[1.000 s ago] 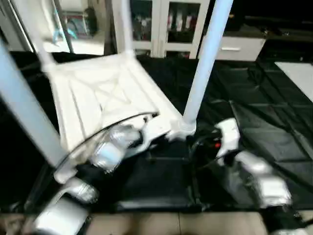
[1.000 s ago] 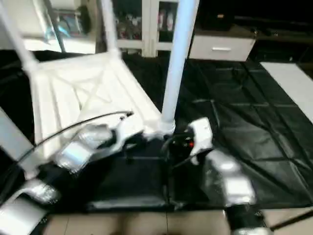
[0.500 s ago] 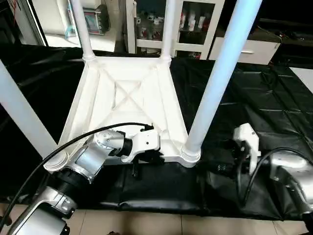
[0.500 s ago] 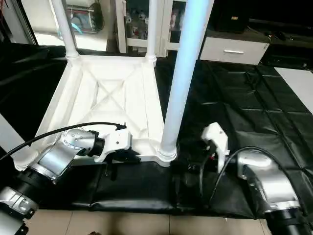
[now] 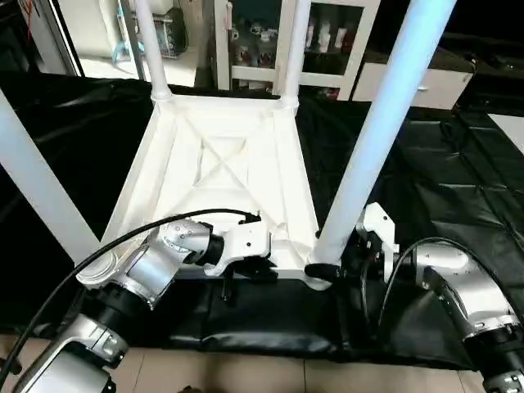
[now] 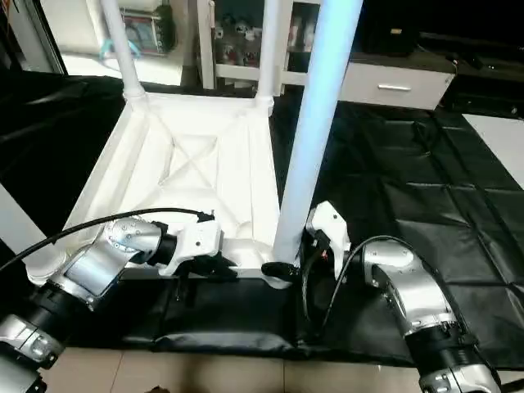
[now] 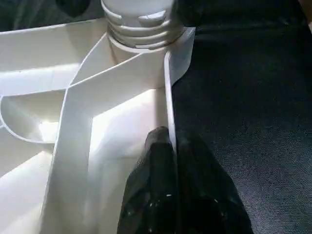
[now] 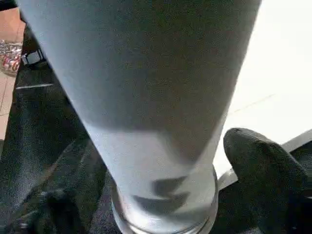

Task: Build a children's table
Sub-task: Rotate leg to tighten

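The white table top [image 5: 221,164] lies underside up on a black mat, its X ribs showing. Four white tube legs stand in its corner sockets: near right leg [image 5: 377,131], near left leg [image 5: 33,188], far left leg [image 5: 147,41], far right leg [image 5: 293,41]. My left gripper [image 5: 246,274] is shut on the top's near rim; in the left wrist view its fingers [image 7: 158,151] pinch the thin wall beside the near right socket [image 7: 141,24]. My right gripper [image 5: 332,264] is open around the foot of the near right leg [image 8: 146,97], one finger [image 8: 265,170] close beside it.
The black padded mat [image 5: 442,188] covers the floor around the table. Pale floor tiles [image 5: 246,381] run along its near edge. A white cabinet [image 5: 409,82] and glass-door shelves [image 5: 327,33] stand at the back. A black cable [image 5: 123,241] arcs over my left forearm.
My right gripper has moved left from the mat to the foot of the near right leg. The left gripper stays on the rim. The camera has shifted and steadied.
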